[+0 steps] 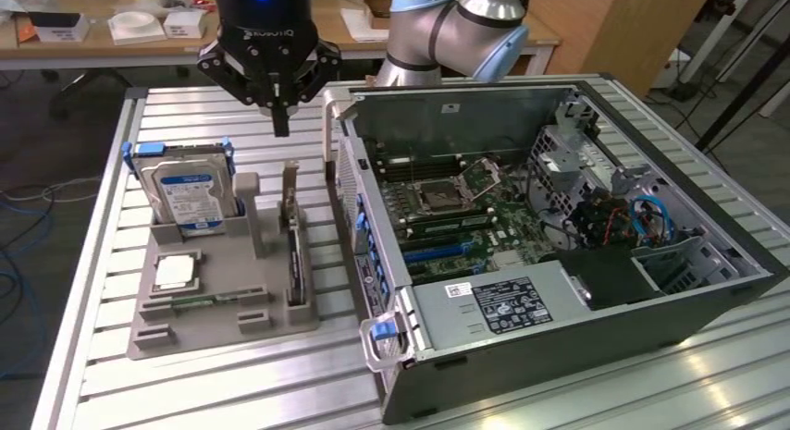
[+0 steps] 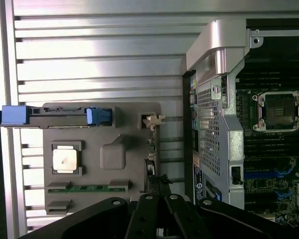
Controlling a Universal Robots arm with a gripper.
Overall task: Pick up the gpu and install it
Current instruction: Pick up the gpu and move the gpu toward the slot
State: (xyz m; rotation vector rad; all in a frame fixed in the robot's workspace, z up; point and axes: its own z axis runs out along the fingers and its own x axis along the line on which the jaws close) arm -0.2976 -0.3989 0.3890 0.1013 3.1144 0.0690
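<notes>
On the exterior view's right side of the slatted aluminium table, a black and silver open-sided computer case is lying flat. It is showing its green motherboard.

- Far behind the case, a grey and light-blue robot arm is reaching over toward the exterior view's left.
- A grey moulded plastic parts tray is sitting on the table just beside the case, on the exterior view's left.
- The black gripper is hanging above the tray's side nearest the case. Its fingers are pressing together at the tips and are gripping nothing.
- A silver hard drive with a blue-white label and blue end clips is standing on edge at the tray's far left.
- The gpu, a thin green circuit card with a silver metal end bracket, is standing on edge in the tray's slot nearest the case. It is running near to far. The gripper is sitting above its line and apart from it.
- A square silver processor chip is lying flat in a tray pocket.
- A narrow green RAM stick is lying just near of the chip.
</notes>
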